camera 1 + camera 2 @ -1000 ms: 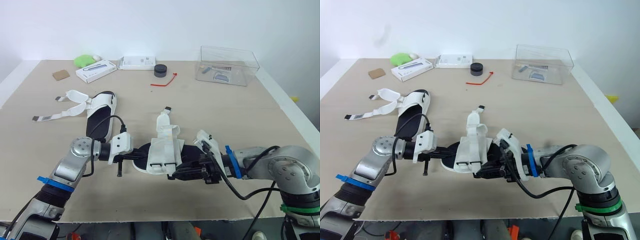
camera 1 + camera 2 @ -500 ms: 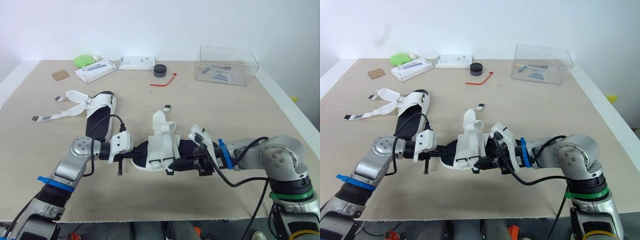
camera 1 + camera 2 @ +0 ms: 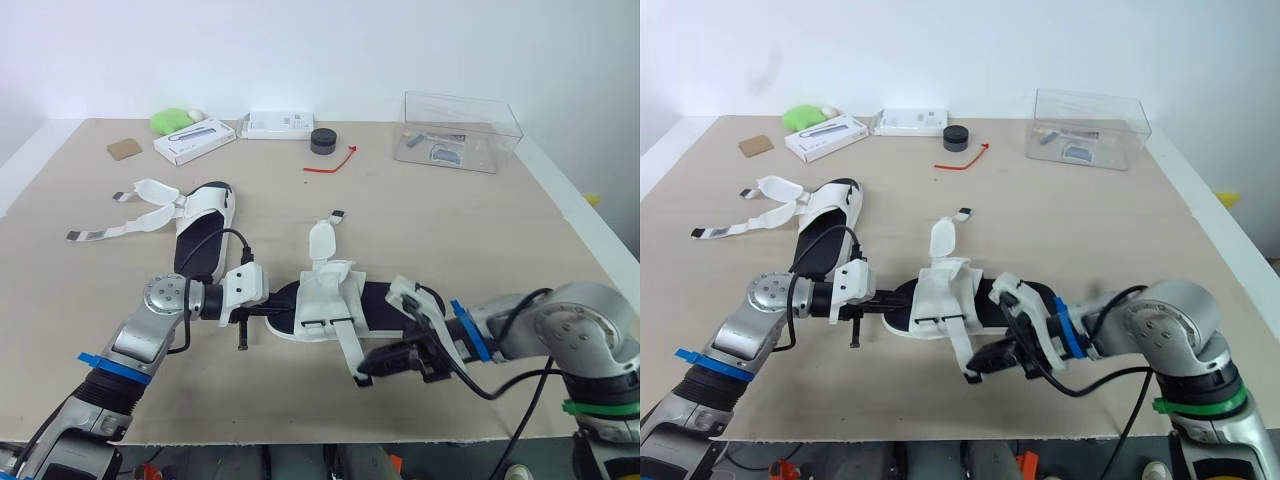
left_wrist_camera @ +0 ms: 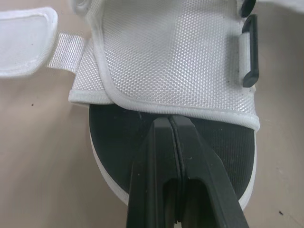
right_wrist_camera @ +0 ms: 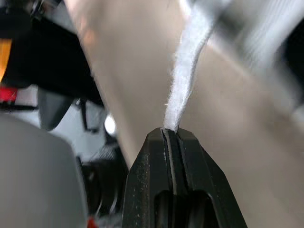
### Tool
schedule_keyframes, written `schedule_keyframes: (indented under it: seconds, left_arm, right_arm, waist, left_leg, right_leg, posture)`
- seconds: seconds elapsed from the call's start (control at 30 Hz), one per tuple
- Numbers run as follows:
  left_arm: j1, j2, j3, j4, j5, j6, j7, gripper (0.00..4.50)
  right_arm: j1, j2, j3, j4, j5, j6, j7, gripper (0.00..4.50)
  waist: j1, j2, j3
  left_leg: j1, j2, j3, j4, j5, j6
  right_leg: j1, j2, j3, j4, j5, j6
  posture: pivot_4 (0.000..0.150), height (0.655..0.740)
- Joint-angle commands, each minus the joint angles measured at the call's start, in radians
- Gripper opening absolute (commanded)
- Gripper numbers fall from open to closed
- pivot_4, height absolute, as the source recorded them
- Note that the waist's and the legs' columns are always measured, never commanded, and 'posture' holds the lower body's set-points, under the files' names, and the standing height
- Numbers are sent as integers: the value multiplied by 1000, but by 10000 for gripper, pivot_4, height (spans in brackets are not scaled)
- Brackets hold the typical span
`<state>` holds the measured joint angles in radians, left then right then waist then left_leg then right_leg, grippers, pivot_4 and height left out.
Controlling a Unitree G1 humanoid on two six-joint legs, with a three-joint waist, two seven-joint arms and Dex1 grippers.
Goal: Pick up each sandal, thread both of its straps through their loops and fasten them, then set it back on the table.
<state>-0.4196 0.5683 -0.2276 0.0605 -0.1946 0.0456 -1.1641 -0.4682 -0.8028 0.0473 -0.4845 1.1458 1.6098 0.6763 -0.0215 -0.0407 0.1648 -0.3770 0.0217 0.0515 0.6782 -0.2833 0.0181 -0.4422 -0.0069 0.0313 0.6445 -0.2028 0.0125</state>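
Observation:
The near sandal (image 3: 325, 300), white mesh upper on a black sole, lies at the table's middle. My left gripper (image 3: 272, 308) is shut and empty on top of its sole (image 4: 118, 142), fingers (image 4: 159, 156) pressed together. One white strap (image 3: 348, 345) runs from the upper toward the table's front. My right gripper (image 3: 362, 378) is shut on that strap's end (image 5: 183, 90), holding it taut. The sandal's other strap (image 3: 320, 240) stands up, loose. A second sandal (image 3: 203, 225) lies at the back left, with both straps (image 3: 130, 210) spread open on the table.
A clear plastic box (image 3: 461, 130) stands at the back right. Along the back are two white boxes (image 3: 195, 140) (image 3: 277, 124), a black round lid (image 3: 322, 141), a red tie (image 3: 331, 164), a green lump (image 3: 171, 121) and a cardboard scrap (image 3: 123, 150). The front table edge (image 3: 300, 438) is close to my right gripper.
My right gripper has drawn back from the sandal toward the front edge, pulling the strap out long and straight. The left gripper has stayed shut and empty on top of the sole.

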Motion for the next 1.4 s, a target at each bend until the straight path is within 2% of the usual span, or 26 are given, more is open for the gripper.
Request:
schedule_keyframes:
  seconds: [0.03, 0.4, 0.43, 0.5, 0.6, 0.63, 0.73, 0.77, 0.8, 0.9, 1.0, 1.03, 1.13, 1.2, 1.3, 1.4]
  left_arm:
    - [-3, 6, 2, 0, 11, 0, 3, 0]
    - [-9, 6, -2, 11, 15, -6, -2, 0]
    - [-8, 7, -2, 11, 15, -6, -2, 0]
    - [-5, 8, -2, 9, 15, -6, -2, 0]
    - [-1, 9, -4, 5, 15, -5, -2, 0]
    - [-1, 9, -4, 3, 14, -3, -3, 0]
    - [0, 9, -4, 3, 13, -4, -6, 0]
    - [-1, 9, -5, 5, 13, -6, -7, 0]
    - [-3, 8, -5, 8, 13, -7, -7, 0]
    - [-9, 2, -7, 12, 13, -8, -6, 0]
    - [-9, 1, -8, 11, 13, -9, -6, 0]
    - [-8, 2, -7, 11, 13, -10, -7, 0]
    - [-6, 4, -6, 10, 13, -11, -7, 0]
    - [-5, 6, -5, 10, 13, -11, -6, 0]
    - [-2, 7, -3, 5, 11, -6, -4, 0]
    - [0, 7, -3, 3, 11, -6, -2, 0]
  right_arm:
    - [3, -28, -25, -57, 68, 2, 49, 800]
    - [10, -94, -30, -92, 176, -62, 166, 800]
    - [10, -99, -28, -99, 167, -78, 172, 5336]
    - [12, -116, -24, -112, 143, -105, 176, 9243]
    - [12, -186, 5, -152, 53, -188, 228, 25126]
    - [14, -212, 11, -164, 18, -227, 258, 26963]
    - [28, -275, 45, -188, -117, -383, 332, 41424]
    - [36, -301, 65, -198, -208, -484, 364, 44359]
    - [48, -322, 84, -201, -302, -596, 400, 44359]
    - [99, -322, 145, -151, -635, -1091, 499, 44359]
    - [120, -257, 152, -84, -781, -1412, 547, 44359]
    - [108, -222, 166, -32, -871, -1602, 544, 44359]
    - [76, -143, 195, 100, -1036, -2003, 537, 44359]
    - [66, -110, 203, 154, -1065, -2123, 537, 44359]
    - [42, -60, 231, 232, -1188, -2330, 492, 44359]
    - [37, -40, 258, 284, -1234, -2413, 469, 44359]
  waist:
    - [0, 0, 0]
    - [0, 0, 0]
    - [0, 0, 0]
    - [0, 0, 0]
    - [0, 0, 0]
    - [0, 0, 0]
    - [0, 0, 0]
    - [0, 0, 0]
    - [1, 0, 0]
    - [0, 0, 0]
    - [1, 0, 0]
    - [1, 0, 0]
    - [0, 0, 0]
    - [0, 0, 0]
    - [1, 0, 0]
    - [1, 0, 0]
  left_leg:
    - [0, 0, 0, 0, 0, 0]
    - [1, 0, 0, 0, 0, 0]
    - [0, 0, 0, 0, 0, 0]
    - [0, 0, 0, 0, 0, 0]
    - [1, 0, 0, 0, 0, 0]
    - [1, 0, 0, 0, 0, 0]
    - [1, 0, 0, 0, 0, 0]
    - [1, 0, 0, 0, 0, 0]
    - [1, 0, 0, 0, 0, 0]
    - [1, 0, 0, 0, 0, 0]
    - [2, 0, 1, 0, 0, -1]
    - [2, 0, 1, 0, 0, -1]
    - [2, 0, 1, 1, 0, -1]
    - [2, -1, 2, 1, 0, -1]
    - [3, 0, 2, 1, 0, -1]
    - [3, 0, 2, 1, 0, -1]
  right_leg:
    - [0, 0, 0, 0, 0, 0]
    - [0, 1, 0, 0, 0, 0]
    - [0, 1, 0, 0, 0, 0]
    - [0, 1, 0, 0, 0, 0]
    - [0, 1, 0, 0, 0, 1]
    - [0, 1, 0, 0, 0, 1]
    - [0, 1, -1, 0, 0, 1]
    - [0, 1, -1, 0, 0, 1]
    - [0, 1, -1, 0, 0, 1]
    - [0, 1, -3, 0, -1, 1]
    - [0, 1, -3, 0, -1, 2]
    - [0, 1, -3, 0, -1, 2]
    - [0, 1, -2, 0, -1, 1]
    - [1, 1, -2, 1, 0, 1]
    - [1, 1, -2, 1, 0, 0]
    - [1, 1, -2, 1, 3, -6]
  posture:
    - [1500, 7400]
    - [1500, 7400]
    - [1500, 7400]
    - [1500, 7400]
    - [1500, 7400]
    - [1500, 7400]
    - [1500, 7400]
    - [1500, 7400]
    - [1500, 7400]
    - [1500, 7400]
    - [1500, 7400]
    - [1500, 7400]
    - [1500, 7400]
    - [1500, 7400]
    - [1500, 7400]
    - [1500, 7400]
